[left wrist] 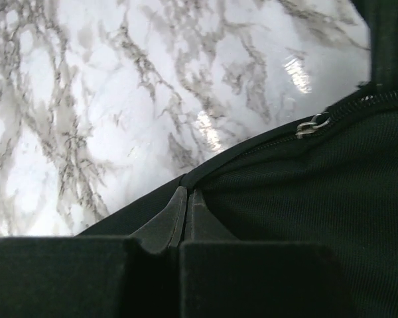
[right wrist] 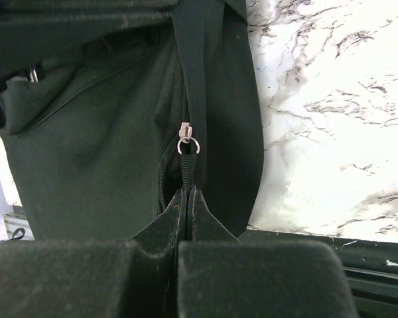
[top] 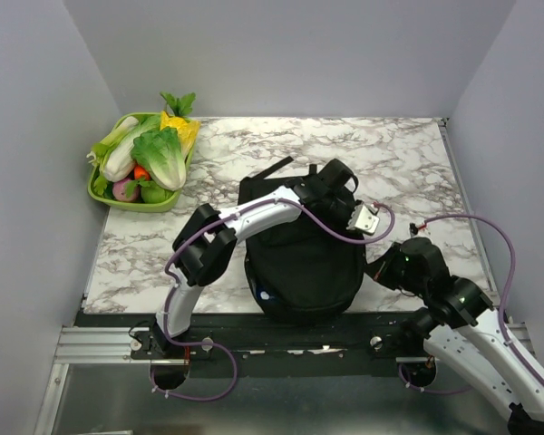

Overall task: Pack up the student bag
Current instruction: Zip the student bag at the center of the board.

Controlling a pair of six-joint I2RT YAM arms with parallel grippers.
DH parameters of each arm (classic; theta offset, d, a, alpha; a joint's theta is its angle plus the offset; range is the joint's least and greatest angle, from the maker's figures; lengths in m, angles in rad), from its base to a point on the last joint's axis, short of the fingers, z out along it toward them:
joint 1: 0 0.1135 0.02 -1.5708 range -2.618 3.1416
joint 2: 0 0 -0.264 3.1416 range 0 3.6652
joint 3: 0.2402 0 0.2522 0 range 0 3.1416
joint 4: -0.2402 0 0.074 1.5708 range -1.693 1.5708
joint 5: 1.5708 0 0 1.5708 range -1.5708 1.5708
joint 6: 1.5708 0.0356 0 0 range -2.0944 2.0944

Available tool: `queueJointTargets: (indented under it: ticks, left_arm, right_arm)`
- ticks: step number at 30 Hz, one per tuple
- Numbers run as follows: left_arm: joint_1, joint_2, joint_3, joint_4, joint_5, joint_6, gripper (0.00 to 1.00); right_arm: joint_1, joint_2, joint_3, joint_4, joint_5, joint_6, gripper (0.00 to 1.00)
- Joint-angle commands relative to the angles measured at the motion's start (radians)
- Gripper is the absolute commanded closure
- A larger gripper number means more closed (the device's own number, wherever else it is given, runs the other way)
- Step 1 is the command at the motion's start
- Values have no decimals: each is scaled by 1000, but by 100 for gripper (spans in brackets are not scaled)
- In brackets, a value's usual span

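Our right gripper was squeezed tight on the zip pull at the side of the student bag. Our left gripper was pinched shut on the bag's far edge. The bag lay in the middle of the table. We thought one hand should hold the cloth tight while the other pulled the zip slowly and straight. We could not see inside the bag. The green tray in the back corner held toy vegetables.
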Motion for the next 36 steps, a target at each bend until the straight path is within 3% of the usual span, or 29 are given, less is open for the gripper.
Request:
queueJointTargets:
  ticks: [1, 15, 19, 26, 30, 32, 33, 36]
  left_arm:
    - [51, 44, 59, 151, -158, -25, 100]
    - [117, 133, 169, 156, -296, -39, 100]
    - [133, 167, 203, 161, -403, -66, 100]
    - [197, 193, 263, 149, -527, -177, 100]
    - [254, 159, 243, 109, -500, -242, 100]
    - [265, 126, 249, 28, -449, -255, 88]
    - [266, 112, 255, -14, -370, -255, 60]
    - [259, 15, 194, -106, -212, -249, 25]
  right_arm:
    - [3, 23, 37, -44, -27, -22, 99]
    - [4, -39, 46, -130, -89, -27, 99]
    - [4, -10, 54, -107, -92, -42, 99]
    - [4, 64, 108, -87, -103, -90, 99]
    - [4, 93, 131, -98, -71, -107, 99]
    - [3, 105, 149, -128, -9, -95, 99]
    - [3, 108, 158, -137, 12, -90, 99]
    - [3, 116, 197, -156, 71, -84, 100]
